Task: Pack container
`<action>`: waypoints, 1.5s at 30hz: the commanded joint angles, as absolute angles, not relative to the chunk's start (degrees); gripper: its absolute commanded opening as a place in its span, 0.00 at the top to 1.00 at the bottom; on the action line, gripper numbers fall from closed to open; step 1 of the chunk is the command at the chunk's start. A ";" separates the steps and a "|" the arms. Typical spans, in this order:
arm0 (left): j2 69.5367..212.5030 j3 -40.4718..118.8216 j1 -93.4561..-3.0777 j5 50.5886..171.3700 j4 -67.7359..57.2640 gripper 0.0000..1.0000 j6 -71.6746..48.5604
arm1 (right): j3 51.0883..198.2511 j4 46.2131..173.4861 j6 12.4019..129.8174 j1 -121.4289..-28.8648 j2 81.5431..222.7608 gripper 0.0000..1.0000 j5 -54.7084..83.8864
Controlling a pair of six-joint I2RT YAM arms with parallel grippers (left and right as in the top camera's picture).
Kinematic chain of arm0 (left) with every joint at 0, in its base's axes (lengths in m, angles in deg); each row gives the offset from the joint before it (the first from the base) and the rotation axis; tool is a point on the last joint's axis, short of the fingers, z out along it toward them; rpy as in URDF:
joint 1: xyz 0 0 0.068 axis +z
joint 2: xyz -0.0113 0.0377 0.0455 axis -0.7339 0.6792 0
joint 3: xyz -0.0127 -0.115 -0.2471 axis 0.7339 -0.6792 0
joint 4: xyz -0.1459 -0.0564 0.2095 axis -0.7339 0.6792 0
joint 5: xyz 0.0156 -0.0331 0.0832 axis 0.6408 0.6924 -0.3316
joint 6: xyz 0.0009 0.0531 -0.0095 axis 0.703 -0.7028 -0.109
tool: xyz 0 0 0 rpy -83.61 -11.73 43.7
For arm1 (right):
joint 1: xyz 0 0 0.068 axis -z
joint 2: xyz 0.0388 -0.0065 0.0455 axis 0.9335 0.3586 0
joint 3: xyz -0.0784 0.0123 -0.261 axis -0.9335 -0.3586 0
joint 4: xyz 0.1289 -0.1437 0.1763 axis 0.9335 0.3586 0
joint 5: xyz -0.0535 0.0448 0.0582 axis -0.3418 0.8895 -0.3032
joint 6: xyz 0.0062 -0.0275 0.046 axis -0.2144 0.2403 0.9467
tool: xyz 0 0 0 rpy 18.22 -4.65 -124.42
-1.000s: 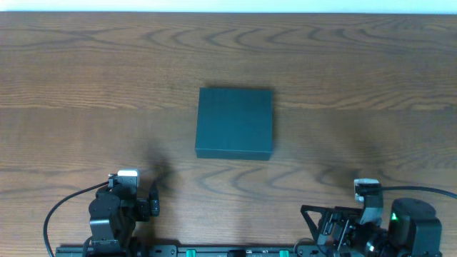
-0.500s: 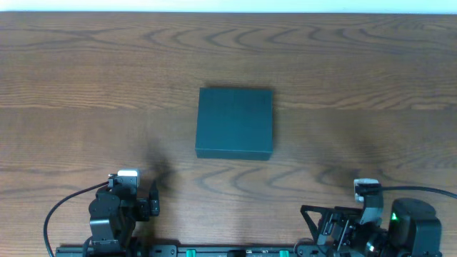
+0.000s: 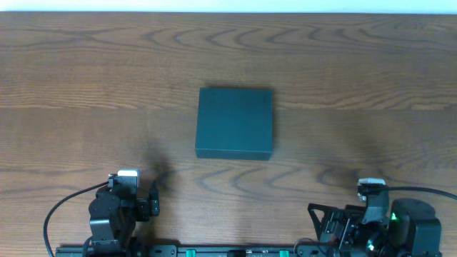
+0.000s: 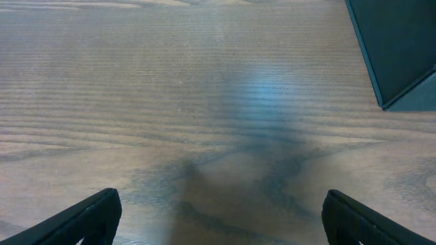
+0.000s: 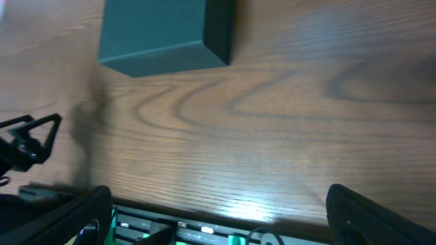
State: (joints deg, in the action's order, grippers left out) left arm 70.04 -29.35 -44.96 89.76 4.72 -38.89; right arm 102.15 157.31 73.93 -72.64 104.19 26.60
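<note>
The container (image 3: 235, 123) is a dark teal box lying shut on the wooden table, a little back from the middle. Only its near corner (image 4: 402, 47) shows at the top right of the left wrist view, while the right wrist view has the box (image 5: 163, 34) at the top left. My left gripper (image 4: 221, 214) is open over bare wood near the table's front left, well short of the box. My right gripper (image 5: 218, 204) is open at the front right, high over the front edge. Neither holds anything.
A black rail with green lights (image 5: 191, 228) runs along the table's front edge under the right gripper. Part of the left arm (image 5: 27, 143) shows at the left of the right wrist view. The table's back edge (image 3: 228, 13) is at the top.
The right arm has shifted very slightly to the right. The box and the left arm have not moved.
</note>
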 commanded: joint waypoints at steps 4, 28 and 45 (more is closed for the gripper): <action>69.62 -30.51 -44.63 89.14 6.14 0.05 -39.89 | 101.99 157.62 72.20 -72.97 103.99 0.01 24.54; 69.62 -30.51 -44.63 89.14 6.14 0.05 -39.89 | 66.39 124.11 41.95 -79.31 81.65 0.01 23.89; 69.62 -30.51 -44.63 89.14 6.14 0.04 -39.89 | 61.19 123.74 46.02 -79.62 81.67 0.01 23.89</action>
State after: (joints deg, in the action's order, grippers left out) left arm 70.00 -29.37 -44.96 89.36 4.70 -38.91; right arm 61.45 123.74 45.17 -79.03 82.31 24.26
